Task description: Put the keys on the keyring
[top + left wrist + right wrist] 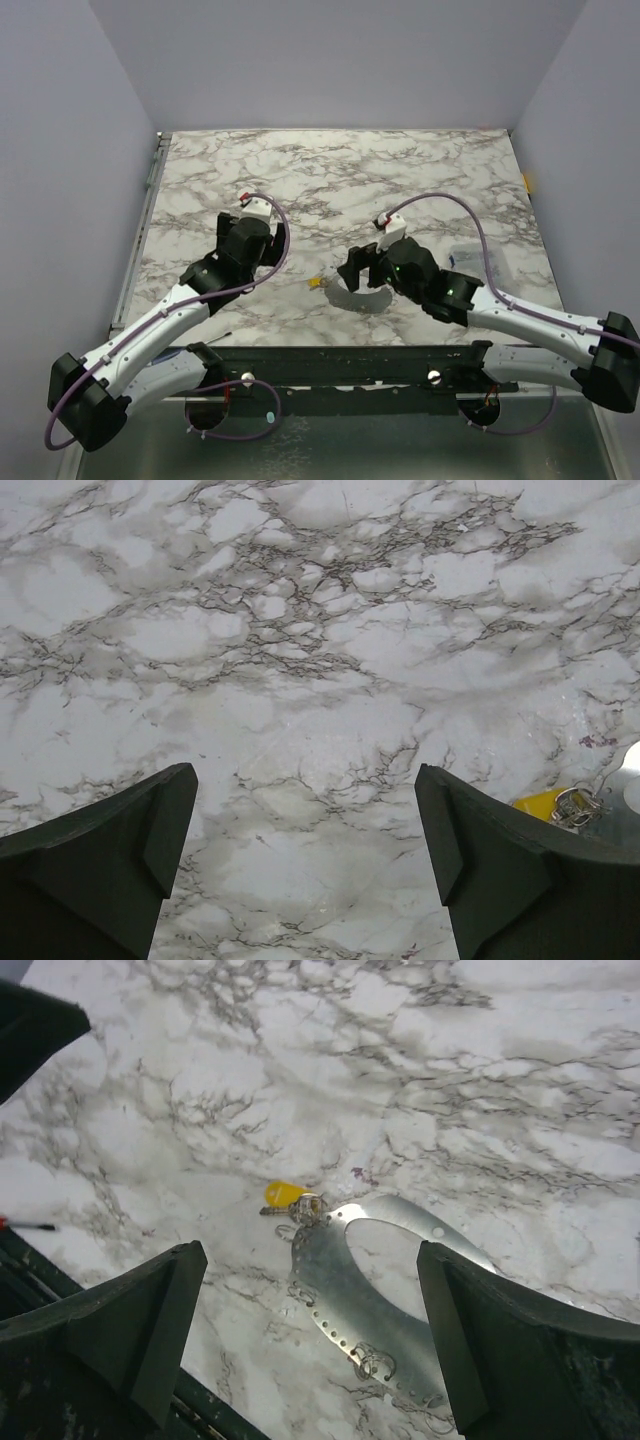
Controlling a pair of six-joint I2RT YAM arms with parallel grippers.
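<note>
Surface: white marble-patterned tabletop with grey veins [330, 180], hard and smooth. Small flat parts probably slide on it rather than lift.

Left gripper [305, 825]: dark fingers spread wide over bare marble, holding nothing. It sits well left of the parts, and its wrist view catches them only at the right edge.

Right gripper [312, 1295]: fingers equally wide apart and empty, hovering well above the ring, one finger to either side of it.

Large thin grey metal hoop, the keyring [325, 1290]: lies flat near the table's front edge, between the two arms. It looks stiff, light and slick, with small holes along its band. Lying flat it offers no edge from above. Judgement: pinch across the band at the near side, or tilt it up first.

Tiny key with yellow-orange head and whitish metal end [283, 1194]: lies just left of the hoop, its metal end touching the rim. Whether it is already threaded cannot be told. It is very light and easily flicked away. Judgement: grip the yellow head and leave the metal end free.
</note>
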